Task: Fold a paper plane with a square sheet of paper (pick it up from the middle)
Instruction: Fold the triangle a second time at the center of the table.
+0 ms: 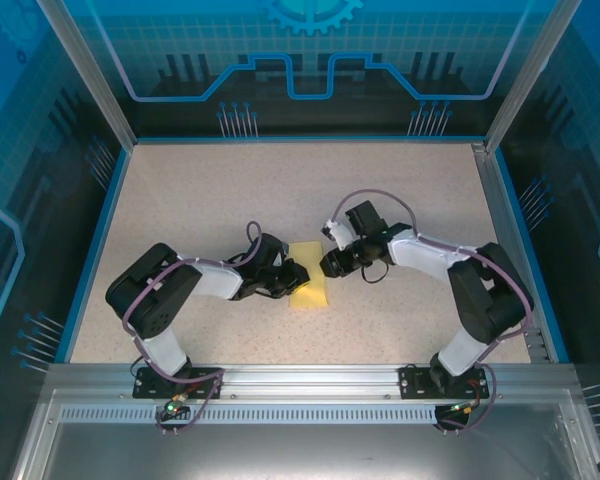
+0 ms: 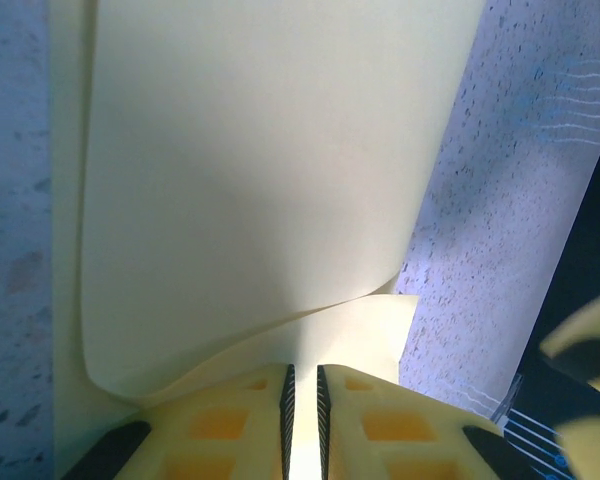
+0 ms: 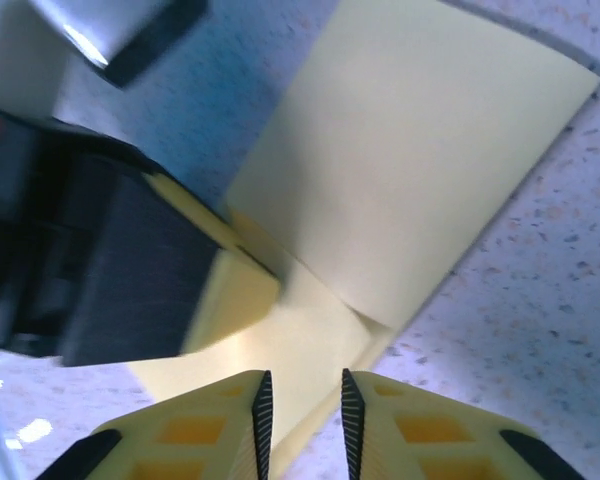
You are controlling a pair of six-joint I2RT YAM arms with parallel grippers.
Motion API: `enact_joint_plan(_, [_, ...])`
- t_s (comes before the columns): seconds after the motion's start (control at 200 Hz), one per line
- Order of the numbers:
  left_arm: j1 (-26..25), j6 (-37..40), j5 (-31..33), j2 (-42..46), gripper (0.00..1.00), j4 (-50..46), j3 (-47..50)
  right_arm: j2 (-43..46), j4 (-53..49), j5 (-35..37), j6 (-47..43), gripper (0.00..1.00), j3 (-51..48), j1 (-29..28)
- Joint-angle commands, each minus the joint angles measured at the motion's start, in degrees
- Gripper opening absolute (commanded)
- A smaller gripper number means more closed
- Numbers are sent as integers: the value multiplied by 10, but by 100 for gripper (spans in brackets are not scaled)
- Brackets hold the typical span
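The square sheet of paper (image 1: 311, 291) is plain yellow and lies mid-table, folded over into layers, between both grippers. My left gripper (image 1: 293, 277) presses on its left side, and the sheet (image 2: 250, 180) curls up and away from the narrow slit between the jaws (image 2: 302, 400). My right gripper (image 1: 327, 263) faces it from the right. Its jaws (image 3: 302, 400) stand slightly apart over a folded corner of the sheet (image 3: 410, 170), gripping nothing. A left fingertip (image 3: 230, 300) presses on the paper just beyond. The paper plane is still only partly folded.
The speckled beige tabletop (image 1: 210, 200) stretches around the paper, with a blue rim at the left and back and a metal rail (image 1: 510, 230) at the right. Both arm bases sit on the aluminium bar (image 1: 300, 378) at the near edge.
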State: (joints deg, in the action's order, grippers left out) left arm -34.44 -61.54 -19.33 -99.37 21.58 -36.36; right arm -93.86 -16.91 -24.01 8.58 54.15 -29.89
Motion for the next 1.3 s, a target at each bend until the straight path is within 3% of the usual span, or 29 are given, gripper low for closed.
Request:
enact_joint_plan(0.0, [0, 17, 27, -5, 19, -68, 21, 6, -11, -98, 42, 20, -9, -3])
enact_joint_plan(0.145, [1, 21, 26, 0, 19, -73, 18, -4, 5, -153, 84, 15, -18, -35])
enact_joint_plan(0.425, [0, 24, 25, -2, 19, -75, 12, -56, -40, -93, 105, 12, 18, -77])
enact_joint_plan(1.295, [0, 24, 30, -14, 19, -74, 11, -128, -69, -20, 108, 10, 9, -50])
